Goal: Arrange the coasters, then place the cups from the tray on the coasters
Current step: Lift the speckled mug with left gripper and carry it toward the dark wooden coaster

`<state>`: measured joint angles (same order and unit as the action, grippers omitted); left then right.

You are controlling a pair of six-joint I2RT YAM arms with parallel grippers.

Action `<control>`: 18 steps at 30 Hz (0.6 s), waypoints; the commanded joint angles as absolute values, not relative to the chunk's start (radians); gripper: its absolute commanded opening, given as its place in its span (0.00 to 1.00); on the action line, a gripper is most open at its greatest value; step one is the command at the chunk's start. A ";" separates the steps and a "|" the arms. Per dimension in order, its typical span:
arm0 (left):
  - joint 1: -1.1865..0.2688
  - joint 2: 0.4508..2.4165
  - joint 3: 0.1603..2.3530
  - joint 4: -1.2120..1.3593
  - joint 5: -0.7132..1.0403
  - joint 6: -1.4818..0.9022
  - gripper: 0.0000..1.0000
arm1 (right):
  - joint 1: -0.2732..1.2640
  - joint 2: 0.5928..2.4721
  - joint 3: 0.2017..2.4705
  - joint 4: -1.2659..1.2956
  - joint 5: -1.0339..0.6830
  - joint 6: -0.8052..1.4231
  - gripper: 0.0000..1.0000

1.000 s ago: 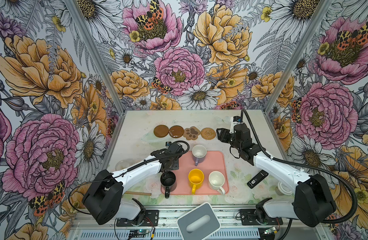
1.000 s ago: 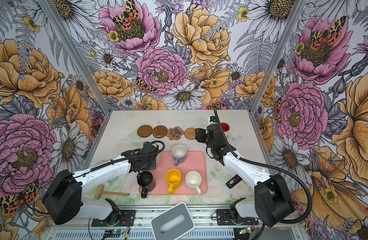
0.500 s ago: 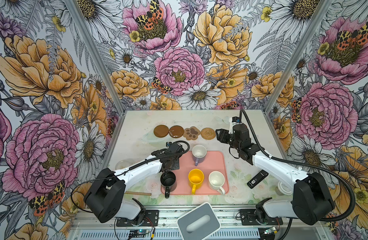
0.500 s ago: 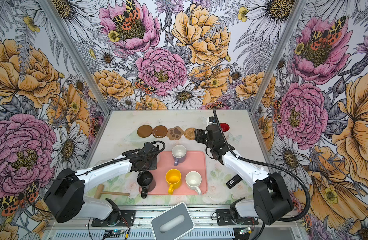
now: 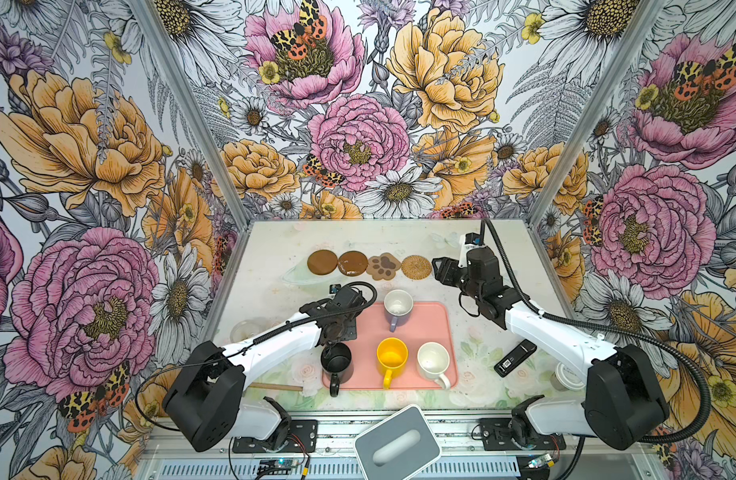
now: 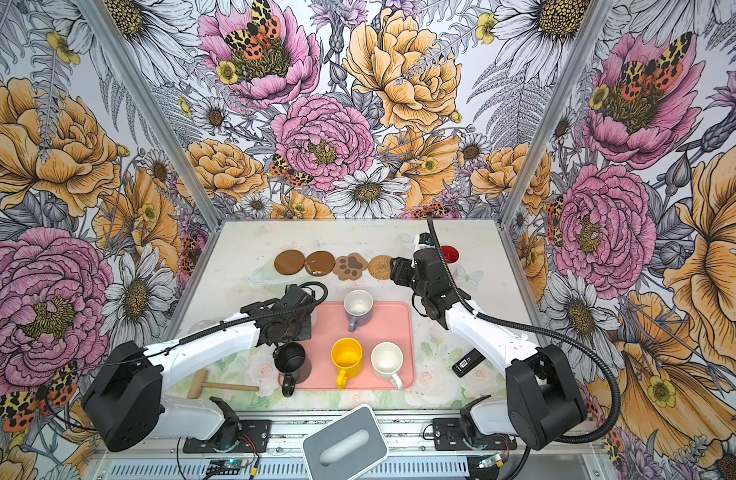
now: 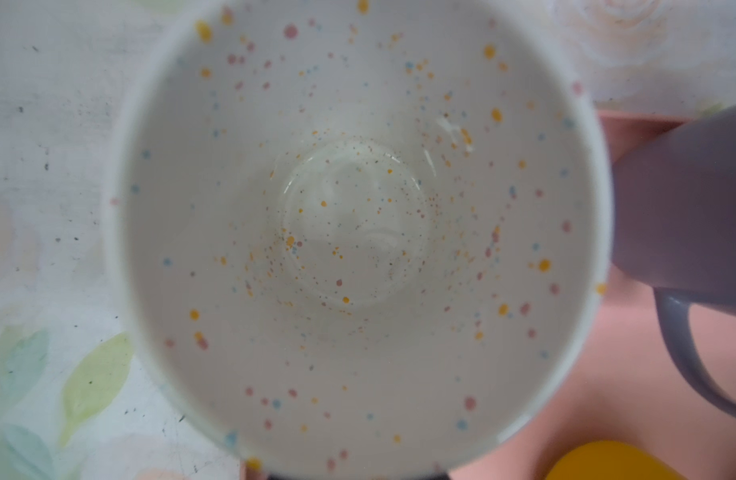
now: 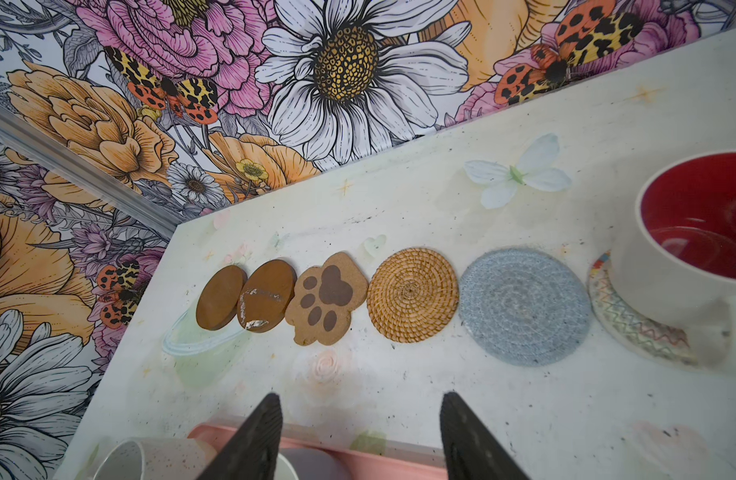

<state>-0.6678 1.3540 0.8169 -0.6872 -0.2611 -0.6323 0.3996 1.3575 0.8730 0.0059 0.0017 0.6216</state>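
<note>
The right end effector (image 8: 361,401) hangs open and empty above the worktop (image 8: 399,208), facing the coasters (image 8: 412,295) in their far row. The left end effector (image 5: 337,328) is right over the speckled white cup (image 7: 358,232) by the far-left corner of the tray (image 5: 424,324). Its jaws are hidden, so I cannot tell if it grips.

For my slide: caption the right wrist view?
Open claw facing six coasters in a row; the red-lined cup stands on the cream coaster.

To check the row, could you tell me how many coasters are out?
6 in a row: plain brown disc, scuffed brown disc, paw print, rattan, grey-blue, cream under the red-lined cup.
</note>
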 commanded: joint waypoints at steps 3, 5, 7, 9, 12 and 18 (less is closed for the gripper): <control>-0.662 1.252 0.821 -0.643 -0.339 -0.651 0.00 | 0.395 1.368 0.880 0.029 -0.012 0.637 0.63; -0.662 1.237 0.825 -0.641 -0.347 -0.649 0.00 | 0.395 1.367 0.881 0.031 -0.012 0.637 0.63; -0.660 1.229 0.831 -0.641 -0.354 -0.646 0.00 | 0.394 1.366 0.881 0.031 -0.015 0.637 0.63; -0.656 1.229 0.844 -0.643 -0.359 -0.637 0.00 | 0.394 1.366 0.881 0.031 -0.016 0.638 0.63; -0.634 1.238 0.867 -0.642 -0.351 -0.620 0.00 | 0.393 1.366 0.881 0.031 -0.018 0.638 0.63; -0.559 1.274 0.937 -0.635 -0.340 -0.577 0.00 | 0.392 1.367 0.882 0.032 -0.020 0.633 0.63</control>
